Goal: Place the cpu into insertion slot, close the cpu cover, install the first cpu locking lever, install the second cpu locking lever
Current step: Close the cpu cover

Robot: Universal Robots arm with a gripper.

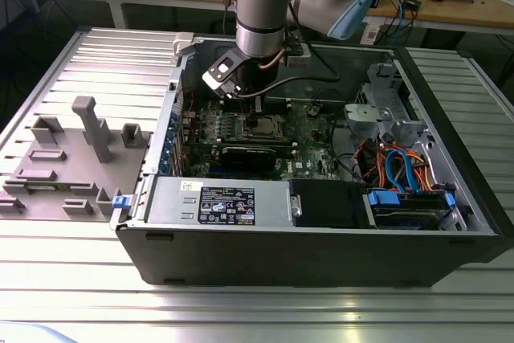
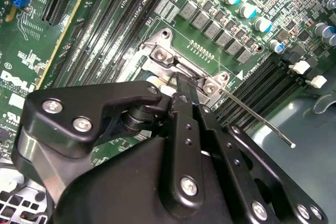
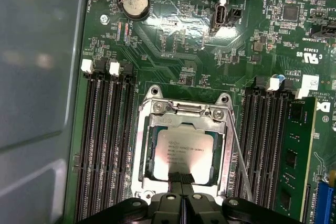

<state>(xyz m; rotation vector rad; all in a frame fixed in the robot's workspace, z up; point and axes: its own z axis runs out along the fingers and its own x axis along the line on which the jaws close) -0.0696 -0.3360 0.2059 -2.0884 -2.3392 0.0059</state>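
Note:
The cpu (image 3: pixel 184 150), silver-topped, lies flat in the insertion slot (image 1: pixel 261 124) on the green board. The cpu cover (image 3: pixel 144 145) is down over it, and the chip shows through its square window. My gripper (image 3: pixel 182 179) is shut, its two black fingers pressed together at the cover's edge over the chip's rim, with nothing seen between them. A thin wire locking lever (image 3: pixel 239 156) runs along one side of the socket. In the second wrist view that lever (image 2: pixel 257 119) sticks up free past the gripper (image 2: pixel 181 85). The exterior view has the gripper (image 1: pixel 253 102) low inside the case above the socket.
Black memory slots (image 3: pixel 107 145) flank the socket, with one green memory stick (image 3: pixel 294 150) fitted. A coin battery (image 3: pixel 135 2) sits on the board and the grey case wall (image 3: pixel 37 77) is close by. A power supply (image 1: pixel 225 202), cabled drive cage (image 1: pixel 401 174) and grey fixtures (image 1: pixel 72 158) surround the work.

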